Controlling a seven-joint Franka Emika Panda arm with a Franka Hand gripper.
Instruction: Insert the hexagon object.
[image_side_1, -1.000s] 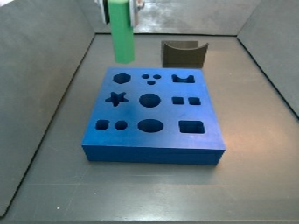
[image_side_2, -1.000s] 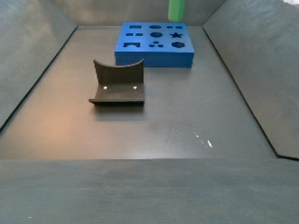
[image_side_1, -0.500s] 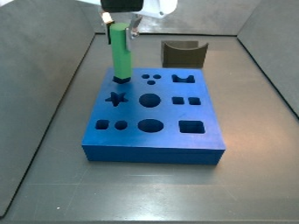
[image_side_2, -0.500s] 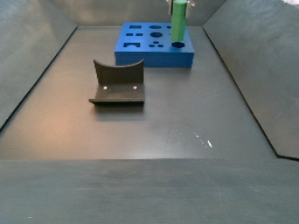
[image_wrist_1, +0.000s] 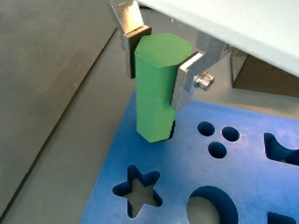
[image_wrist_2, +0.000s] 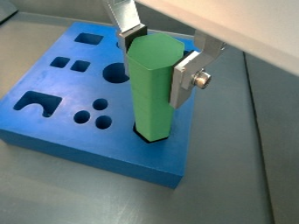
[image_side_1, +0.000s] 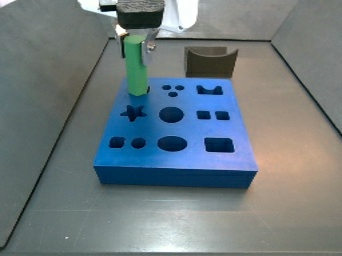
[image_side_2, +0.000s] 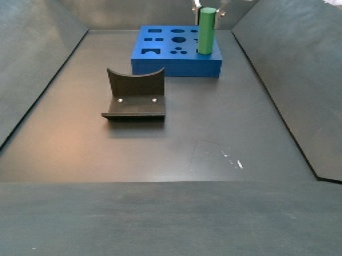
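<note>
The hexagon object is a bright green peg (image_side_1: 135, 65). My gripper (image_side_1: 135, 42) is shut on its upper part and holds it upright. Its lower end meets the top of the blue block (image_side_1: 174, 172) at a hole near the far left corner. In both wrist views the silver fingers (image_wrist_1: 131, 33) (image_wrist_2: 183, 77) clamp the peg (image_wrist_1: 156, 92) (image_wrist_2: 152, 92) from two sides. In a wrist view its lower end sits inside a dark hole rim on the block (image_wrist_2: 117, 150). In a side view the peg (image_side_2: 206, 32) stands on the block (image_side_2: 181, 68) below the gripper (image_side_2: 209, 8).
The block (image_wrist_1: 176, 168) has several other shaped holes: star, circles, squares, arch. The dark fixture (image_side_2: 134, 95) stands on the grey floor apart from the block, and shows behind it in a side view (image_side_1: 210, 60). Sloping grey walls (image_side_1: 54, 110) enclose the floor.
My gripper has come down with the green peg. The peg's lower end has gone from above the block to the block's top at the corner hole.
</note>
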